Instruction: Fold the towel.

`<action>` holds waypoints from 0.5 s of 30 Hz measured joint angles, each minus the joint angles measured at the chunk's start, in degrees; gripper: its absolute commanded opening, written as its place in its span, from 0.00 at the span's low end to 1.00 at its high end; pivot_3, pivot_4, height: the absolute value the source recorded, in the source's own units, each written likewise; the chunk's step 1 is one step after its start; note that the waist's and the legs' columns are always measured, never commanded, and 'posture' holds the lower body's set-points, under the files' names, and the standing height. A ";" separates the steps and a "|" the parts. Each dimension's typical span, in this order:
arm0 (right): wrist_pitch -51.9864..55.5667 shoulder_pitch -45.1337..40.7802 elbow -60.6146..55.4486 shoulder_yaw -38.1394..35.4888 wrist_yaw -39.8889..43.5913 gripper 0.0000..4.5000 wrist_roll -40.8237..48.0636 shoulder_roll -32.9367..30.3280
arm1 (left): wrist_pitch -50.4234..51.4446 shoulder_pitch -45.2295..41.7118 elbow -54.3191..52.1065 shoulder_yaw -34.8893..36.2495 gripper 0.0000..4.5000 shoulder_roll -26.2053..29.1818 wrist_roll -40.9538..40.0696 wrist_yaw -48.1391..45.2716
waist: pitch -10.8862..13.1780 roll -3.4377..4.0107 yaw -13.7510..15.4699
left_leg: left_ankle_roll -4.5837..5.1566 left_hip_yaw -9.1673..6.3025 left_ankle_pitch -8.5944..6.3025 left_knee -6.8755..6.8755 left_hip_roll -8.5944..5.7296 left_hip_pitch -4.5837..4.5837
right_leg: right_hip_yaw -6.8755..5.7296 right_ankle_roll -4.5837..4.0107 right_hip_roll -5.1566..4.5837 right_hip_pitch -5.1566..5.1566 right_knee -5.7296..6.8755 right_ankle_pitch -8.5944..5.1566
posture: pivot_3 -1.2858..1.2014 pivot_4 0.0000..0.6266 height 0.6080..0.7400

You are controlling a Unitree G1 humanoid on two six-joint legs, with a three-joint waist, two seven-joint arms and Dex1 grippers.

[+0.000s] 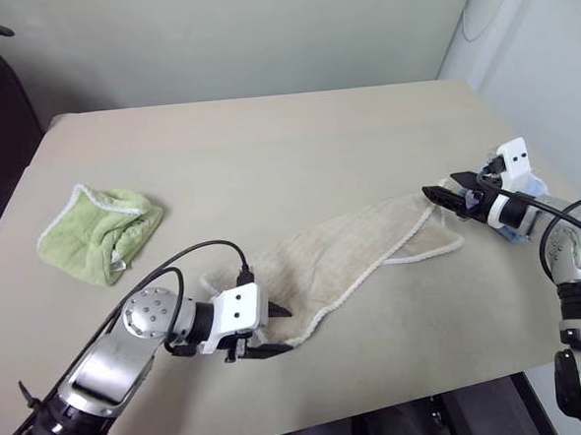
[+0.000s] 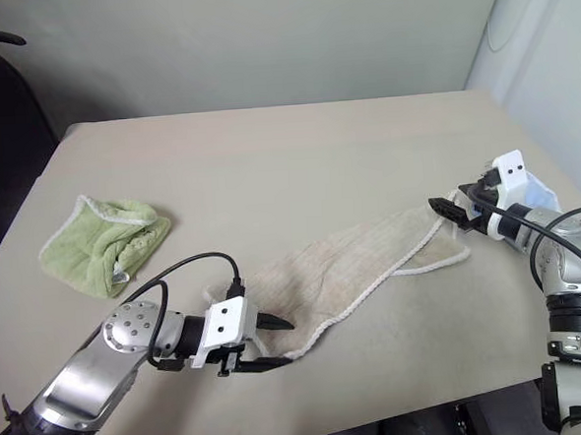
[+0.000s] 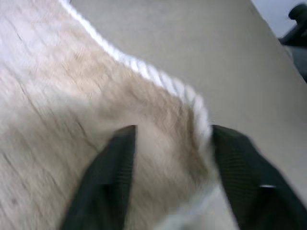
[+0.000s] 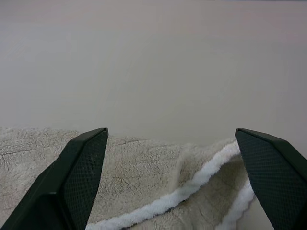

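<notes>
A: Where is the towel seen?

B: It is laid out on the tabletop as a long, rumpled strip, running slantwise from the near middle toward the far right. A white stitched edge is seen along its near side.

A: And the left end effector?

B: It is placed at the towel's near-left end. Its two black fingers are spread, and the towel's white-edged corner is seen lying between them in the left wrist view. The cloth is not gripped.

A: How is the right end effector held?

B: It is held at the towel's opposite, far-right end, pointing toward the cloth. Its fingers are spread wide, with the towel's folded-over corner and white edging seen between and below them. No pinch on the cloth is seen.

A: Is anything else found near the towel?

B: A lime-green towel with white edging is bunched up well to the left of the beige towel, apart from it. A light-blue cloth is partly seen just beyond the towel's right end, behind the right end effector
</notes>
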 measured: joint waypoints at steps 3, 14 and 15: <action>0.16 0.21 0.01 0.09 -0.04 1.00 -0.01 0.01 | -1.17 0.90 -0.01 -0.03 0.99 0.25 0.84 -0.02 | 0.00 0.00 0.00 | 0.02 0.00 -0.01 0.01 0.00 -0.01 | 0.01 0.00 -0.02 -0.01 0.00 0.00 | 0.52 0.24 1.00; 0.21 0.27 0.03 0.08 -0.53 1.00 -0.07 0.02 | -2.96 0.75 0.20 -3.77 0.96 -0.02 4.38 -1.20 | -0.01 0.01 -0.01 | 0.03 0.02 -0.02 0.00 0.02 -0.01 | 0.01 0.01 -0.02 -0.03 0.02 0.00 | 0.52 0.24 1.00; 0.20 0.31 0.03 0.08 -0.63 1.00 -0.07 0.03 | -3.49 0.80 0.22 -4.62 0.91 0.07 5.04 -1.44 | 0.00 0.01 -0.01 | 0.03 0.02 -0.02 0.01 0.02 0.00 | 0.01 0.00 -0.02 -0.03 0.02 0.00 | 0.52 0.24 1.00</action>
